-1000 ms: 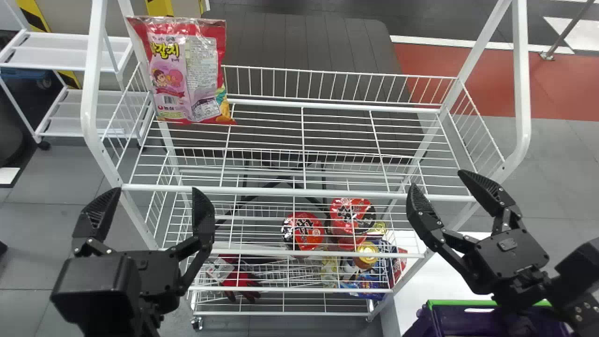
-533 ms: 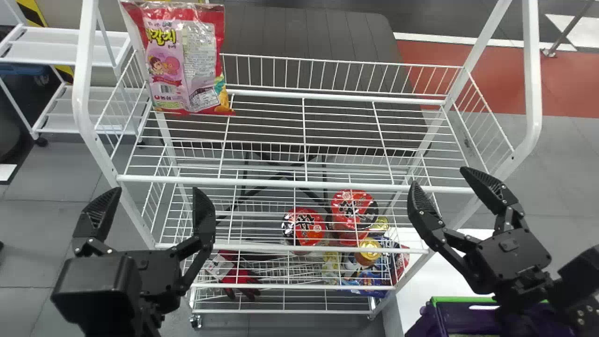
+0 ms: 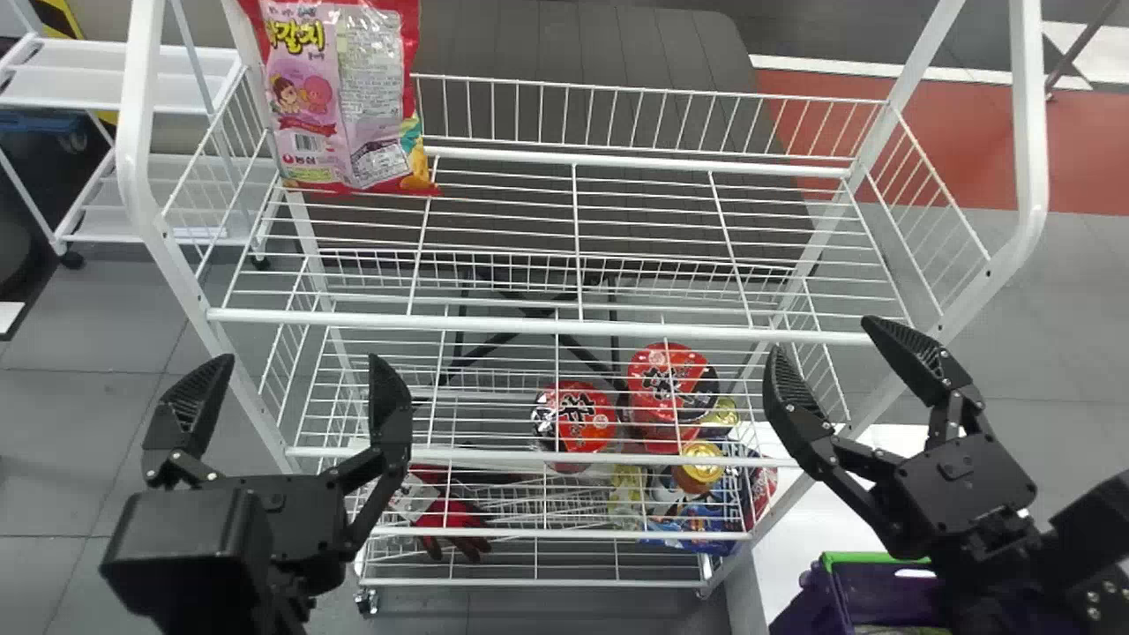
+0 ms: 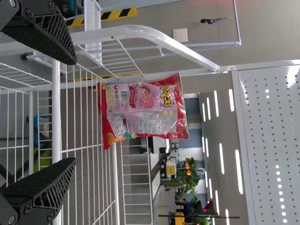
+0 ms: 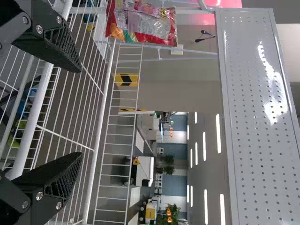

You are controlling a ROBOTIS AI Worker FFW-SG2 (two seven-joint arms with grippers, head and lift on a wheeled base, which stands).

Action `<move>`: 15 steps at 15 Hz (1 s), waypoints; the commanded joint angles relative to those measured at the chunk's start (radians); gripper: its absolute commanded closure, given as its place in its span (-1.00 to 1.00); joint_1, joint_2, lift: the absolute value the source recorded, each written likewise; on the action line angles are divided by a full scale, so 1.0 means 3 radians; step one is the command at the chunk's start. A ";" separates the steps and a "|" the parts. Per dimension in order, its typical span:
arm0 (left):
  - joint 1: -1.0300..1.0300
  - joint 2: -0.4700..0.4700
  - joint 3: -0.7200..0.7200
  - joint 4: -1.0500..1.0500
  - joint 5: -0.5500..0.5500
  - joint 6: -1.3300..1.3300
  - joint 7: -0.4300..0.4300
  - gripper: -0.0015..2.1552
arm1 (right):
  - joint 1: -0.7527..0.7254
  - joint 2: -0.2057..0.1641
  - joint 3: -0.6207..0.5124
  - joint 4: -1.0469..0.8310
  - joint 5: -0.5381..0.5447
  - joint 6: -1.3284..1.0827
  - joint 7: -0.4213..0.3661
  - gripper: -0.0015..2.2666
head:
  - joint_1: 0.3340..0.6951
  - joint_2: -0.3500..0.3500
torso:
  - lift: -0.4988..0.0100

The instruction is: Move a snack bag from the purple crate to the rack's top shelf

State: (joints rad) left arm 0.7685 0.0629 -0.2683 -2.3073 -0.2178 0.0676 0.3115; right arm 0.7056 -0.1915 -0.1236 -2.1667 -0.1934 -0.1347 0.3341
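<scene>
The left claw (image 3: 300, 370) and right claw (image 3: 820, 342) are released, spread wide; a shiny red-and-pink snack bag (image 3: 340, 97) stands upright on the top shelf (image 3: 529, 324).

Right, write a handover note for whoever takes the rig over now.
Left gripper: open and empty, at the left of the rack's front.
Right gripper: open and empty, at the right of the rack's front.
Snack bag: upright at the back left corner of the top shelf, free of both grippers.
Purple crate: low at the right, partly hidden by the right arm; its full contents can't be told.
Done: one bag is on the top shelf.
Left: probably just backing both arms clear of the rack.
</scene>
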 commanded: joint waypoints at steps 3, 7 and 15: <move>0.0005 0.0000 -0.0006 0.0001 0.0000 -0.0013 0.0000 -0.93 | 0.0000 -0.0021 -0.0002 0.0038 0.0001 -0.0034 0.0006 -0.81 | 1.00 -0.26 | 0.50; 0.0010 0.0000 -0.0006 0.0001 -0.0021 -0.0013 0.0005 -0.93 | -0.0010 -0.0021 0.0008 0.0064 0.0001 -0.0044 0.0037 -0.81 | 1.00 -0.27 | 0.43; 0.0010 0.0005 -0.0006 0.0001 -0.0021 -0.0023 0.0010 -0.92 | -0.0020 -0.0021 0.0018 0.0089 0.0001 -0.0054 0.0047 -0.81 | 1.00 -0.25 | 0.31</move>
State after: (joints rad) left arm 0.7716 0.0639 -0.2700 -2.3071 -0.2240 0.0607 0.3145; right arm 0.6996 -0.1979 -0.1183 -2.1412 -0.1922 -0.1486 0.3491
